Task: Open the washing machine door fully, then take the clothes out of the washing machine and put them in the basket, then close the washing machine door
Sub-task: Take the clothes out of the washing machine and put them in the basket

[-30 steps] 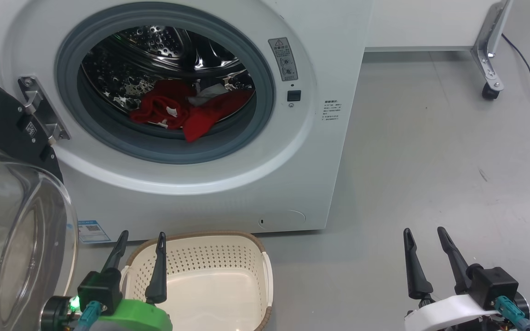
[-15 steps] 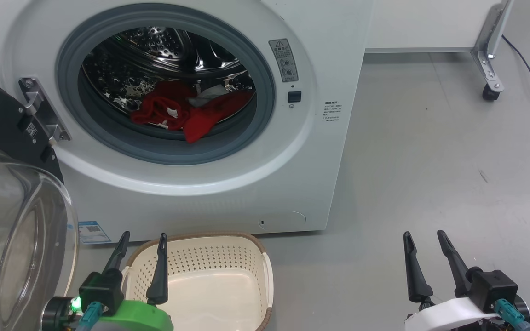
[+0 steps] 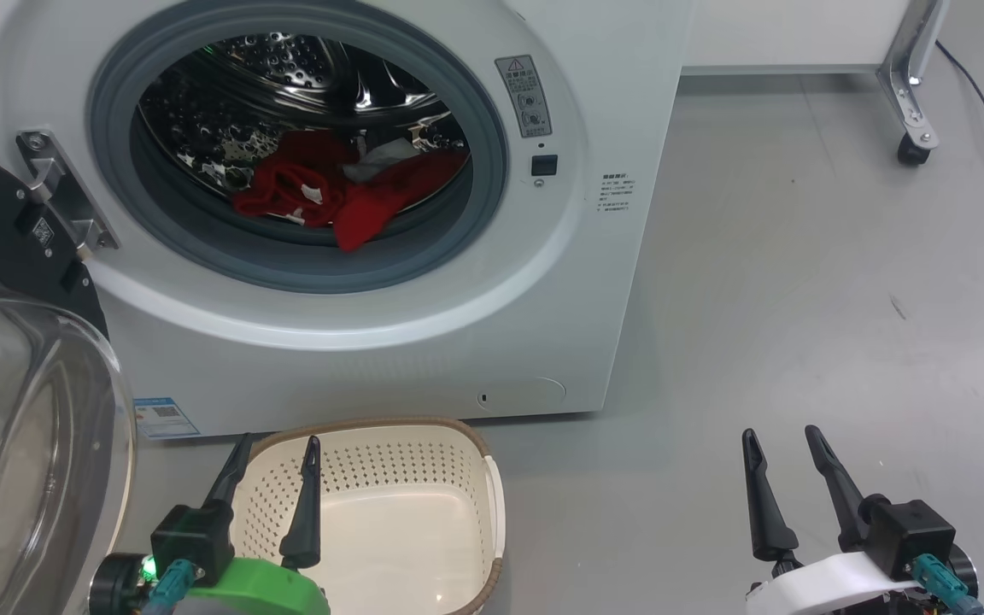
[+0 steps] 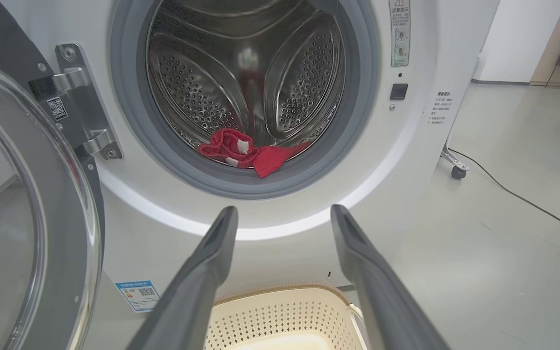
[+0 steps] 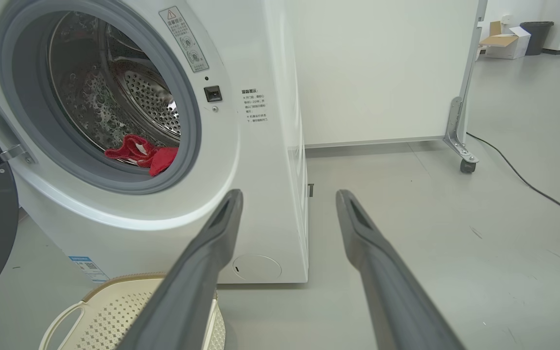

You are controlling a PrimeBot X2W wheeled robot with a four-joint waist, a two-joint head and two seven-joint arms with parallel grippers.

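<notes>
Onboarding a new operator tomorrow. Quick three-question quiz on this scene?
1. True or false: the door stands open.
2. Where are the clothes? A: in the drum. B: in the basket. C: on the floor.
3. Fill in: the left hand and the right hand are both ____.
Key: 1 true; 2 A; 3 open.

left gripper spread wide, right gripper likewise
</notes>
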